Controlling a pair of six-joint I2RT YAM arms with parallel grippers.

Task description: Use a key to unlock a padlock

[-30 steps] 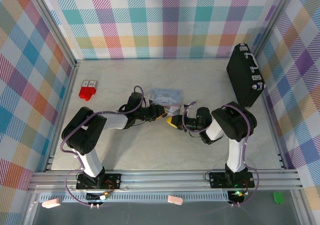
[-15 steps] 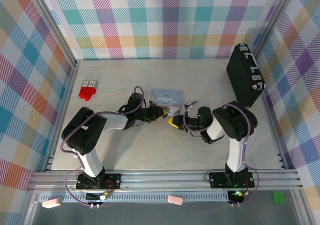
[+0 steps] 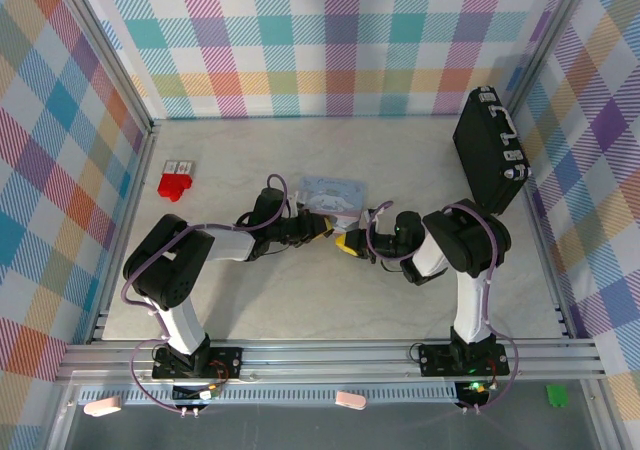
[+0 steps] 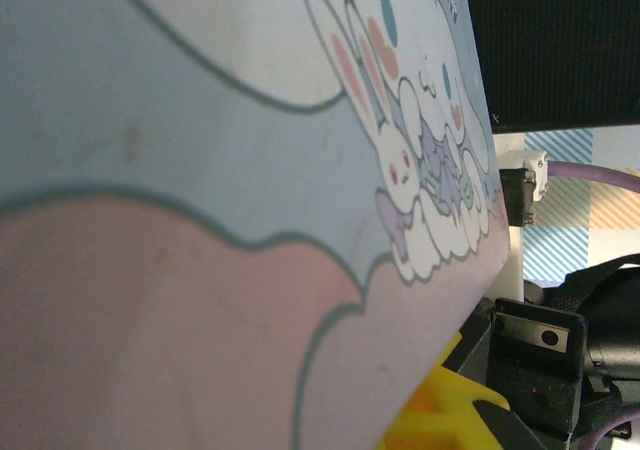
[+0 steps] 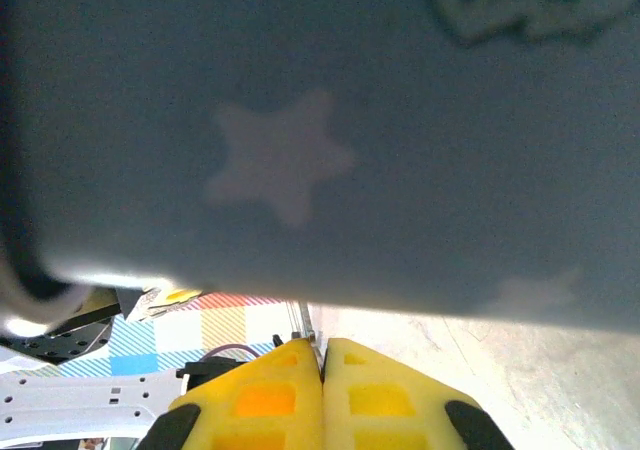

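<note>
1. Plaid walls (image 3: 330,50) are enclosing a pale counter (image 3: 300,300); both arms are reaching to its middle.
2. Far left, red block (image 3: 172,184): lying well apart from the work and needing no attention.
3. Centre-left, left gripper (image 3: 316,230): lying low just in front of the tin. Whether its fingers are apart or together cannot be told. It is judged to be steadying the padlock, which is too small to make out. It should be keeping the lock's body steady, with the keyhole facing the right arm.
4. Centre, pastel tin (image 3: 333,192), bunny-printed: sitting just behind both grippers and looming close in both wrist views. Any approach should be keeping clear of its near edge.
5. Centre-right, right gripper (image 5: 322,395): its yellow fingers are pressing together, just beside the left gripper. The key is too thin to discern. If it is pinched there, it should be going in straight along the keyway, then turning gently by wrist roll alone.
6. Far right, black hard case (image 3: 488,155): standing by the right wall, well apart.
</note>
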